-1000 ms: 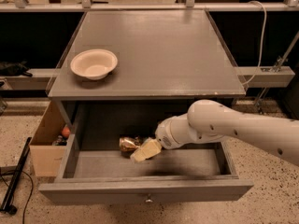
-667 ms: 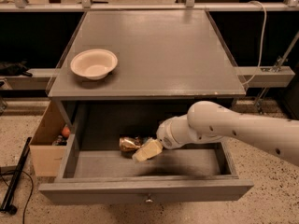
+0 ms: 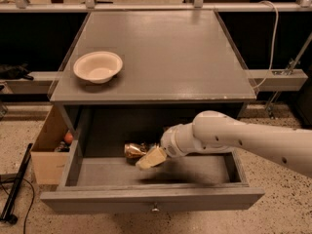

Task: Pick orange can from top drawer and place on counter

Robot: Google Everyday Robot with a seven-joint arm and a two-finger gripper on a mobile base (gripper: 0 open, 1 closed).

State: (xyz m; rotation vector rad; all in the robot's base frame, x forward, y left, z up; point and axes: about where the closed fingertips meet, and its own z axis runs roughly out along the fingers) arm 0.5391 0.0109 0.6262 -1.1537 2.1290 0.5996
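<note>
The orange can (image 3: 133, 150), crushed and shiny bronze, is inside the open top drawer (image 3: 97, 201), left of the middle and towards the back. My gripper (image 3: 145, 159) reaches down into the drawer from the right on a white arm (image 3: 243, 140). It is right up against the can's right end. The counter (image 3: 170, 52) is the flat grey top of the cabinet above the drawer.
A cream-white bowl (image 3: 97, 66) stands on the counter's front left. A brown cardboard box (image 3: 46, 160) with small items sits on the floor left of the drawer. A black pole (image 3: 14, 189) lies further left. A white cable (image 3: 273, 38) hangs at the right.
</note>
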